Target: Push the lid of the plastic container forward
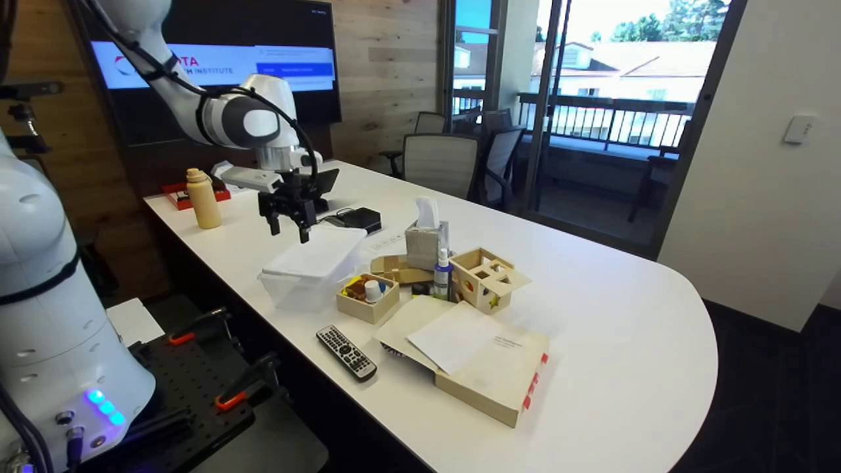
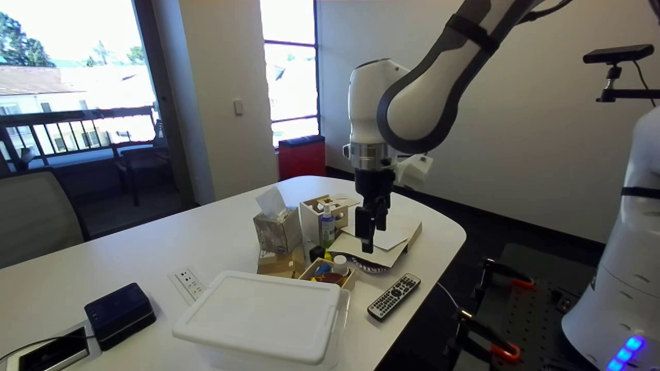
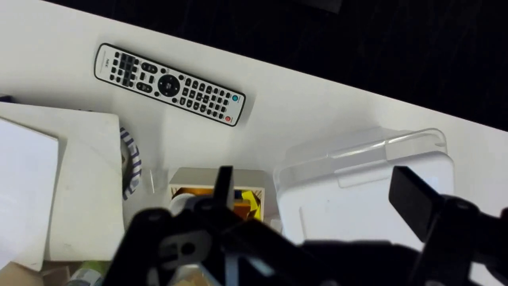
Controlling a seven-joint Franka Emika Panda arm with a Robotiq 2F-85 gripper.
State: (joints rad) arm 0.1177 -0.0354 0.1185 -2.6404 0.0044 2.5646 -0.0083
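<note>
The lid is a flat whitish rectangular panel on top of the clear plastic container, in both exterior views [image 1: 318, 249] [image 2: 263, 314] and in the wrist view [image 3: 349, 206]. The plastic container [image 1: 305, 293] stands on the table; its clear side strip shows beyond the lid's edge in an exterior view [image 2: 342, 319] and in the wrist view [image 3: 357, 155]. My gripper [image 1: 290, 234] is open and empty, held above the table and apart from the lid. It also shows in an exterior view [image 2: 374, 238]. In the wrist view the open fingers [image 3: 313, 171] frame part of the lid; the gripper body hides the rest.
A small wooden box [image 1: 368, 306] with coloured items stands beside the container. A remote [image 1: 346, 353], an open book [image 1: 493, 368], a tissue box [image 1: 424, 246], a spray bottle [image 1: 442, 274] and a wooden shape box [image 1: 486, 279] are nearby. A black device [image 2: 119, 315] lies on the container's other side.
</note>
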